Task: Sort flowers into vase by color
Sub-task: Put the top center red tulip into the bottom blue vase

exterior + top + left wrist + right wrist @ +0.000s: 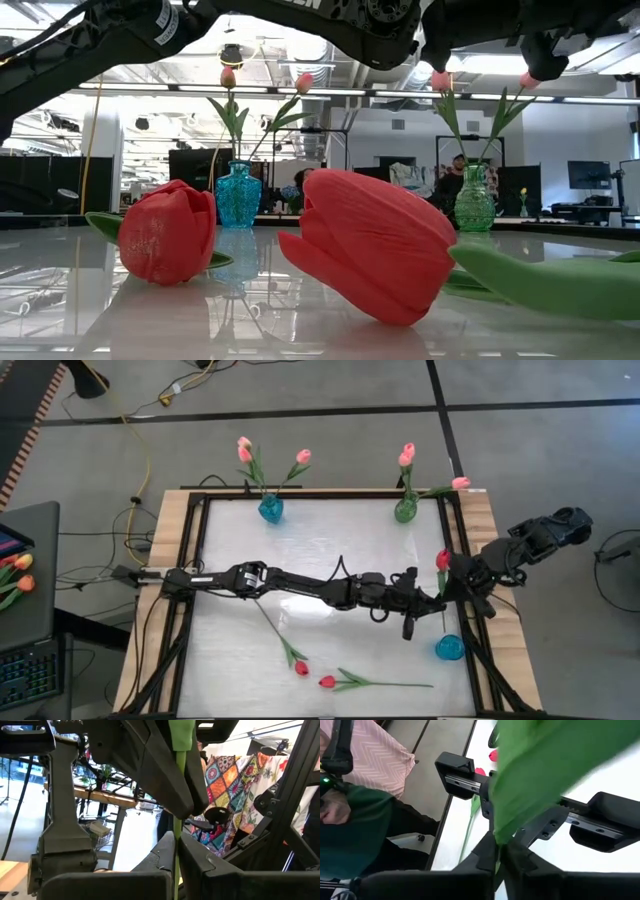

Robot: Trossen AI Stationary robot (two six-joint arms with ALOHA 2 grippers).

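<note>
A red tulip [443, 559] is held over the table's right side. Its thin green stem [444, 610] runs toward a small teal vase [449, 648] at the right edge; whether its end is inside the vase I cannot tell. My left gripper [428, 600] reaches across from the left and my right gripper [452, 582] from the right; both are shut on this stem. Two more red tulips [300, 667] [327, 681] lie flat near the table's near edge. In the low view their heads [168, 232] [375, 245] show large. My left gripper pinches the bare green stem [176, 862] between its two fingers, which lie across it and come level from the table's left. The stem runs straight on past the fingers. My right gripper pinches the same tulip where a broad leaf [530, 770] meets the stem [496, 842], coming from the table's right. Its fingers [165, 775] sit a little farther along the stem than my left gripper's. The tulip is lifted off the tabletop.
A blue vase [270, 508] [238, 195] with pink tulips and a green vase [405, 510] [474, 200] with pink tulips stand at the far edge. A black frame [195, 560] rims the white tabletop. Orange-and-yellow tulips [18, 575] lie off the table at left.
</note>
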